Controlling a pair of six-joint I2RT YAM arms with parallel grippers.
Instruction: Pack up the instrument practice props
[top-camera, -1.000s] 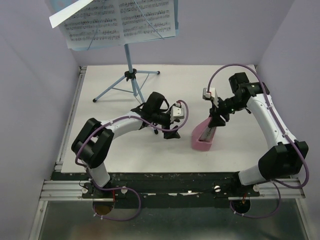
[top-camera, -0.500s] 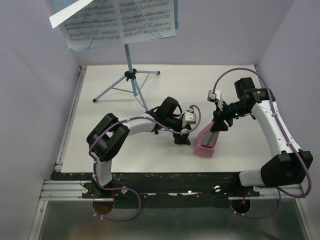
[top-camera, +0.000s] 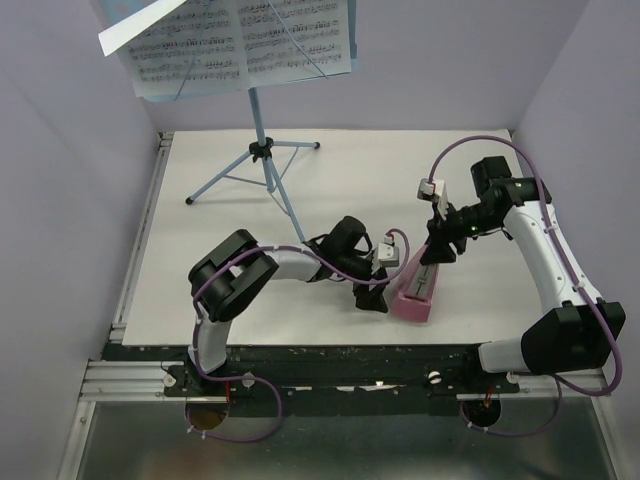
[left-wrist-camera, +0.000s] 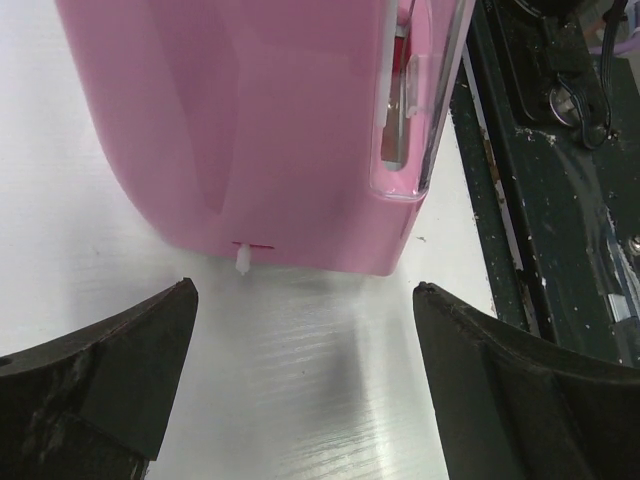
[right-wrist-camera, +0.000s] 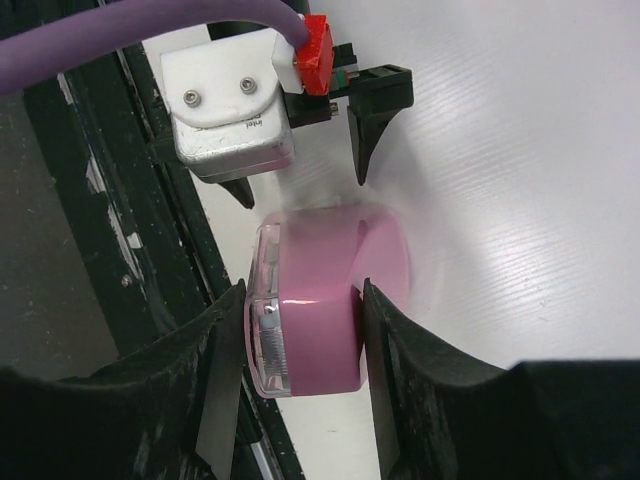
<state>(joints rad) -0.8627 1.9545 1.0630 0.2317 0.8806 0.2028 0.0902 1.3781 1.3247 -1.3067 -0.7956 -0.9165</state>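
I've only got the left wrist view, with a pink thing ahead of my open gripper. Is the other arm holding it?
Observer: Yes. The right gripper is clamped across the small pink wedge-shaped metronome, one finger on each side.
Operator: What else is left to pack?
Observer: The light-blue music stand on thin tripod legs stands at the far left of the table.
Operator: Anything on it?
Observer: White printed sheet-music pages rest on its desk.

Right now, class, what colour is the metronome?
Pink: the metronome shows clearest in the left wrist view.
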